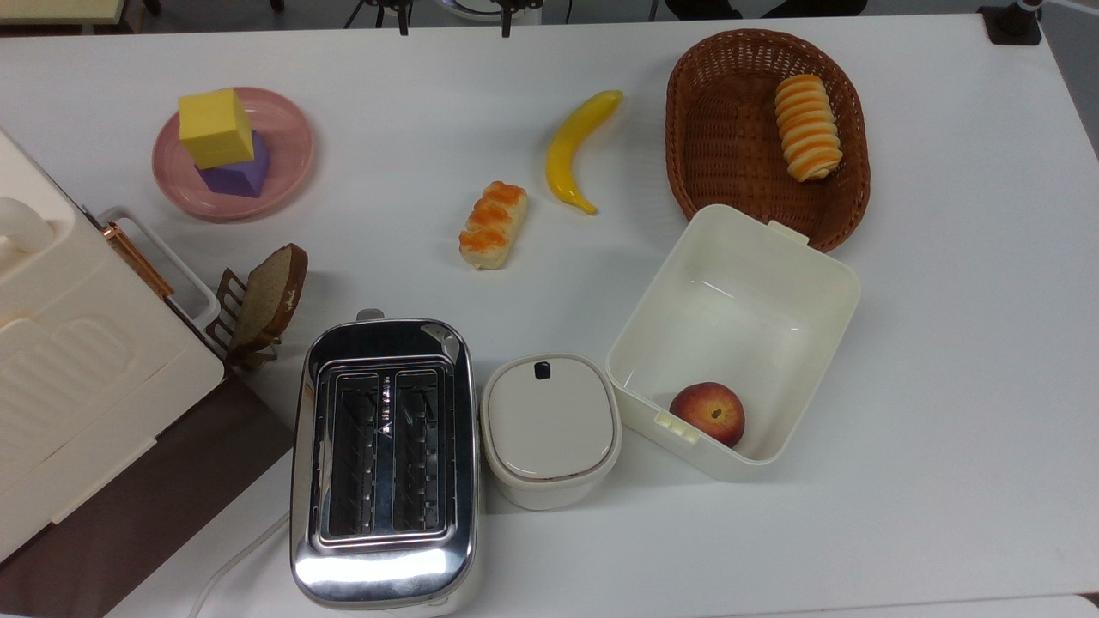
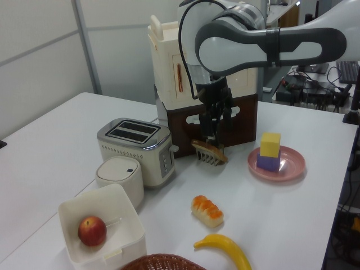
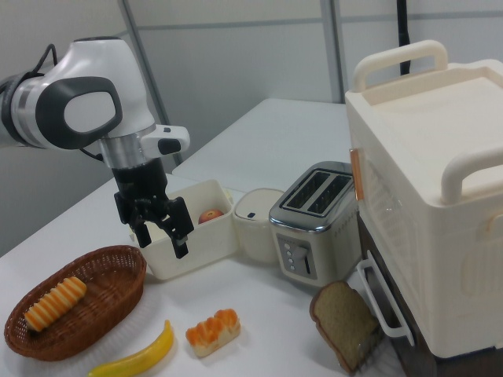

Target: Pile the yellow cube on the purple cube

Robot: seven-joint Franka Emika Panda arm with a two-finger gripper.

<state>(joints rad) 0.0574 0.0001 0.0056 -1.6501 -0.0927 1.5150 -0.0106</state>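
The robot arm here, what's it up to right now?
The stacking looks done: the yellow cube sits on top of the purple cube, both on the pink plate. The gripper is open, holds nothing and hangs above the table away from the plate. The banana, the small bread roll and the toaster lie apart from the stack, and a peach sits in the white bin.
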